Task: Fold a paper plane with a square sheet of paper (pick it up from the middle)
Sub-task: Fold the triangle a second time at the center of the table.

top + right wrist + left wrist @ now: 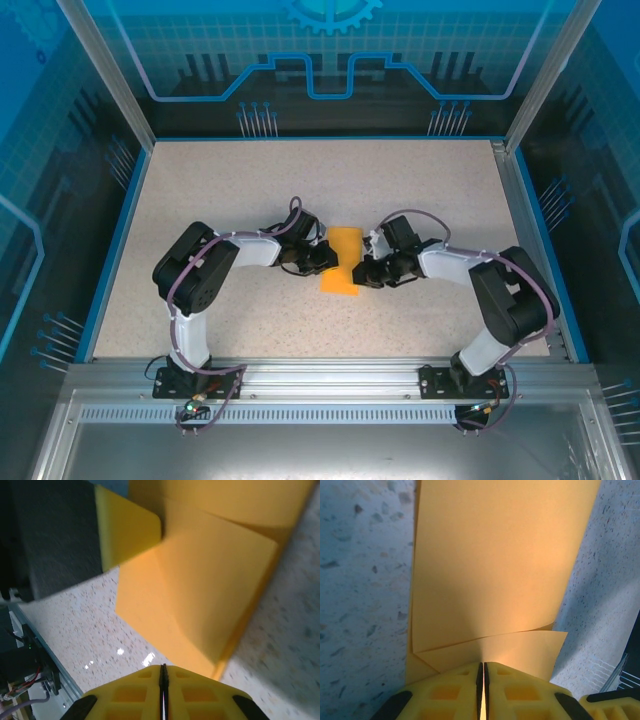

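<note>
One speckled table (220, 190). My left arm (195, 275) and right arm (510, 300) bend in to its middle, where the thin, smooth, folded orange sheet of paper (342, 258) lies. Left gripper (483, 665) pinches its edge; right gripper (162, 667) is slightly open beside it.

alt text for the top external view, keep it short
A folded orange-yellow sheet of paper lies at the middle of a speckled table, with the left end effector and the right end effector meeting it from either side. Both arms are bolted at the near edge.
</note>
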